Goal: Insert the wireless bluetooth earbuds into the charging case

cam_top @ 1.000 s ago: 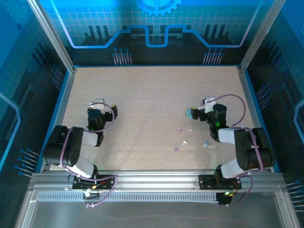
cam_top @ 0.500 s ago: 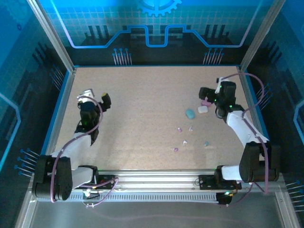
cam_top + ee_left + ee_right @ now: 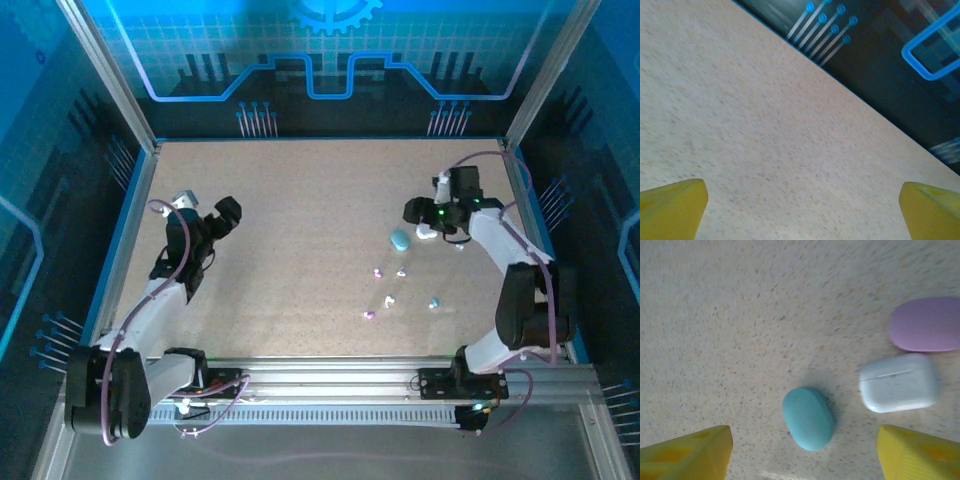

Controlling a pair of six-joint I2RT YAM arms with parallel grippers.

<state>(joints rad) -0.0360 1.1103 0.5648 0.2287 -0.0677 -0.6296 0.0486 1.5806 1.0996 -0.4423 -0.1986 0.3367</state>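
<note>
Hovering with its yellow fingers spread wide and touching nothing, the right end effector frames the teal charging case, which lies shut on the bench. Beside that case, toward the right finger, sits the white case; the purple case lies just beyond it. The earbuds, tiny scattered bits, lie behind the end effector, toward the arm bases. The step is judged to be a reach for the teal charging case: centre it between the fingers, close across its narrow width, and keep clear of the white case. The left end effector hangs open over the bench, well away. No brand, label or writing is legible; the white case shows only a lid seam.
</note>
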